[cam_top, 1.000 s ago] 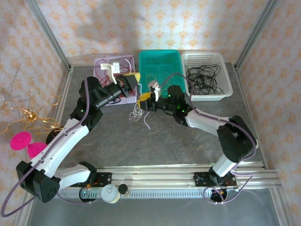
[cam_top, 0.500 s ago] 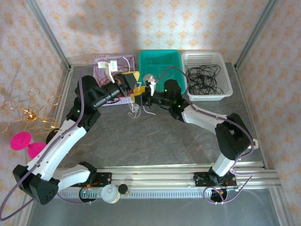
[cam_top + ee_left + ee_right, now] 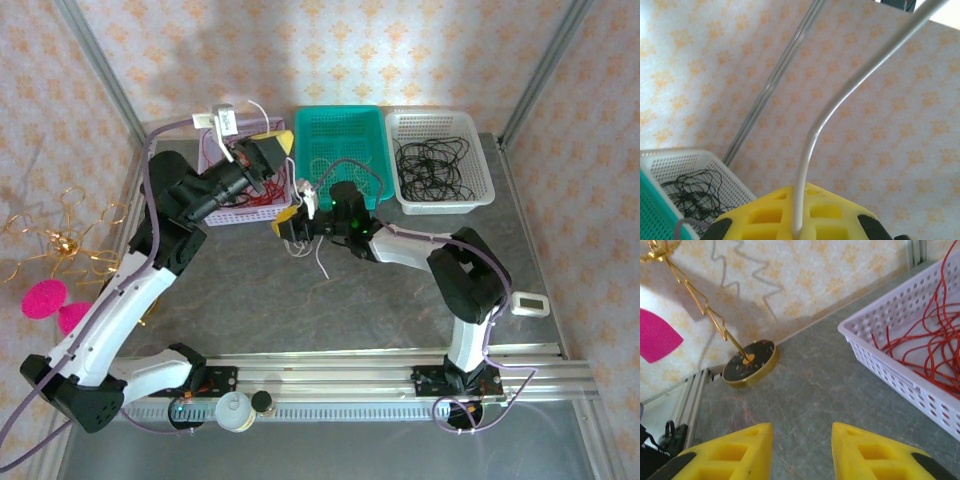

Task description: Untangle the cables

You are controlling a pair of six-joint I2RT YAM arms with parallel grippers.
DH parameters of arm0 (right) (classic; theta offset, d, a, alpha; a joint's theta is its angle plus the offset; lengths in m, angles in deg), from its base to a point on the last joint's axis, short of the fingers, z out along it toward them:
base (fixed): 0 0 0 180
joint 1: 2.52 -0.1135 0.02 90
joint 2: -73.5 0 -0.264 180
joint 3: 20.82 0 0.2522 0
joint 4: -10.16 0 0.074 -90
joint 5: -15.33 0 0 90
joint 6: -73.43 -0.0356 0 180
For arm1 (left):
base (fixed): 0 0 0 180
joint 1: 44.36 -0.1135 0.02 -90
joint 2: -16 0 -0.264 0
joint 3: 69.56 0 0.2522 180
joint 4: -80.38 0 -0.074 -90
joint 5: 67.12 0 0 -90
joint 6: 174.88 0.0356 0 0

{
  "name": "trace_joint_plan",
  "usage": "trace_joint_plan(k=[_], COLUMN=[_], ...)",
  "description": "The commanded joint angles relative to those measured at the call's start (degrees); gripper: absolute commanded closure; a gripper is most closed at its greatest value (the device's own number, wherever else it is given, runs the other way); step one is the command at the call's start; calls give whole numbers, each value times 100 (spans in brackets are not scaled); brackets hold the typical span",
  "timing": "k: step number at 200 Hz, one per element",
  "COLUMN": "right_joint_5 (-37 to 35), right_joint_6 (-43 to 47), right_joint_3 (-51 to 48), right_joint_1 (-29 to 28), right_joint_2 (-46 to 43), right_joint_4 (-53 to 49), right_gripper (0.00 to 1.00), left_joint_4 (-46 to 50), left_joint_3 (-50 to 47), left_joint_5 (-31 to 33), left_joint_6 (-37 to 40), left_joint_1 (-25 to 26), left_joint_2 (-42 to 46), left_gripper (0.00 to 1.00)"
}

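Three baskets line the far edge of your table (image 3: 300, 310) — a lilac basket (image 3: 225, 213) on the left, a teal basket (image 3: 340, 112) in the middle and a white basket (image 3: 440, 207) on the right, set close side by side. Your left gripper (image 3: 272, 150) hangs raised over the right side of the lilac basket. Its yellow fingers (image 3: 765, 216) are pinched tight on a cream-white cable (image 3: 840, 100) that rises out of the grip and bends away toward the wallpapered wall.

Your right gripper (image 3: 287, 222) sits low, just in front of the lilac basket's near rim. Its pads (image 3: 730, 450) are parted by a modest gap, with bare tabletop showing between them and nothing in the grip. A small clump of thin cables (image 3: 303, 245) sits just beside that gripper; you cannot tell whether it touches it. One white strand trails toward the arm bases.

The lilac basket holds red cables (image 3: 940, 350) and the white one holds black cables (image 3: 435, 165). A broad stretch of grey tabletop runs between the arms. A gold ornament's round base (image 3: 750, 362) stands at the foot of the left wall, and a small white device (image 3: 528, 303) lies near the right edge.
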Motion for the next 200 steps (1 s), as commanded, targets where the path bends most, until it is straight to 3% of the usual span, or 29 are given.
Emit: trace_joint_plan(k=[1, 128, 200], right_joint_5=[28, -943, -1232], right_joint_6=[402, 391, 316], right_joint_3=[-104, -1535, -2000], right_joint_1=[-68, -69, -65], right_joint_2=[84, 158, 168], right_joint_4=[-369, -290, -148], right_gripper=[65, 67, 66], left_joint_4=[-130, 345, 870], left_joint_3=[408, 1844, 3126], left_joint_5=[86, 254, 218], left_joint_6=[5, 853, 1512], left_joint_1=[52, 50, 48], left_joint_2=[38, -224, -678], left_gripper=[100, 100, 100])
